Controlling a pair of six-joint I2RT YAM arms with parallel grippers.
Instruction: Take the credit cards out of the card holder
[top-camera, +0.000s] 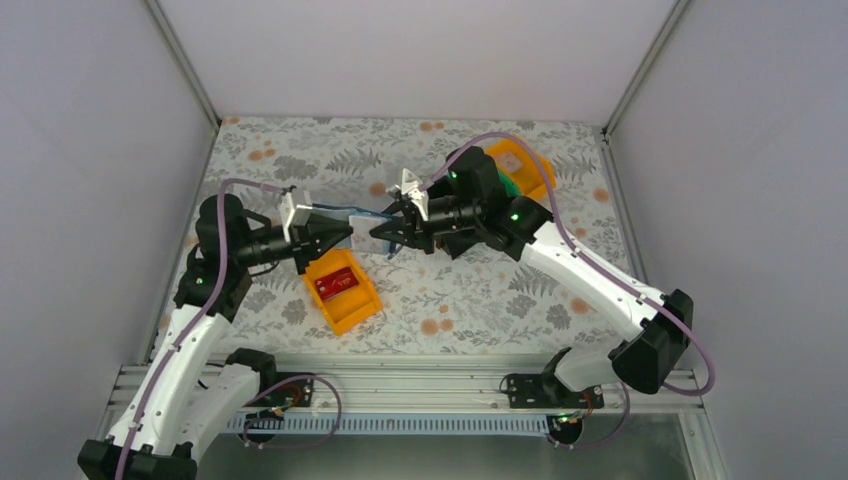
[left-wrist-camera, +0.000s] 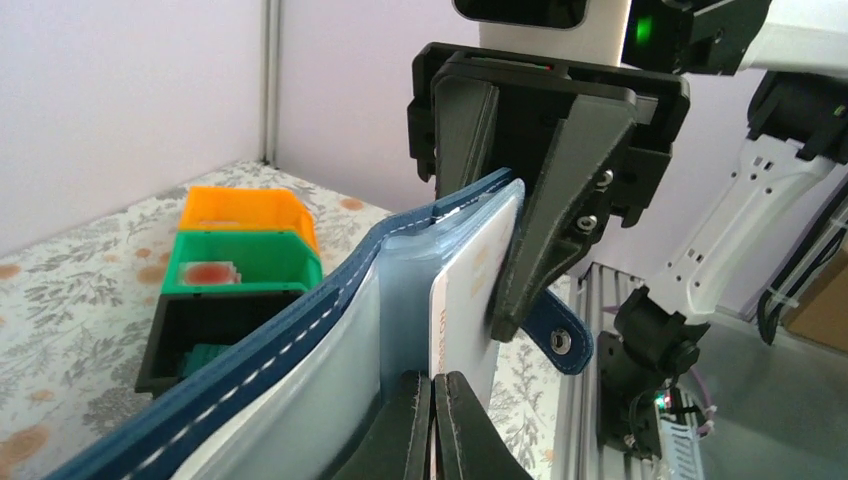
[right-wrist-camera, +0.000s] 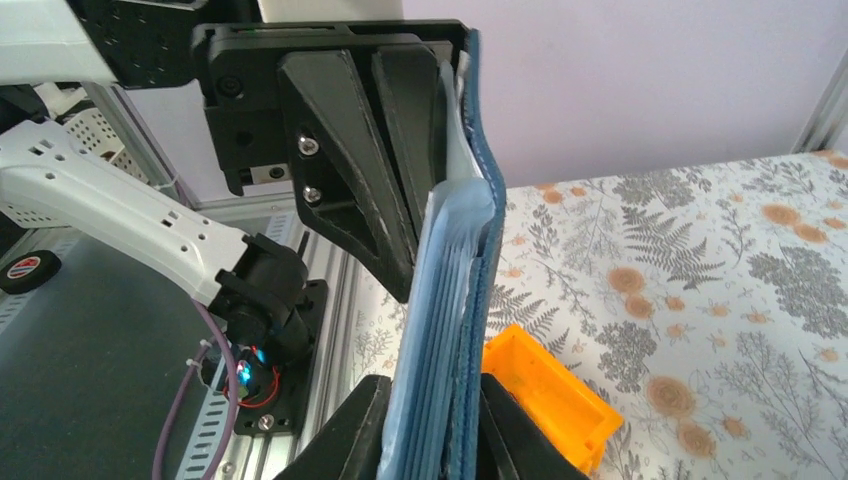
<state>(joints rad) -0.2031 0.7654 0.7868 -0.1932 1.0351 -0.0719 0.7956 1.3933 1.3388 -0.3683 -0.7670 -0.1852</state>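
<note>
The navy card holder (top-camera: 362, 218) hangs in the air between my two grippers. My right gripper (right-wrist-camera: 434, 395) is shut on its pale blue sleeves and navy cover (right-wrist-camera: 455, 290). In the left wrist view my left gripper (left-wrist-camera: 433, 380) is shut on the lower edge of a pinkish-white card (left-wrist-camera: 470, 290) that stands partly out of a sleeve of the card holder (left-wrist-camera: 300, 335). The snap tab (left-wrist-camera: 560, 340) hangs behind. A red card (top-camera: 335, 285) lies in the near orange bin (top-camera: 345, 305). From above, the left gripper (top-camera: 345, 233) and right gripper (top-camera: 385, 232) face each other closely.
Orange (left-wrist-camera: 240, 208), green (left-wrist-camera: 240, 262) and black (left-wrist-camera: 200, 335) bins stand in a row at the back right of the table; a reddish card (left-wrist-camera: 205, 272) lies in the green one and a teal item (left-wrist-camera: 205, 358) in the black one. Grey walls enclose the floral tabletop (top-camera: 470, 300).
</note>
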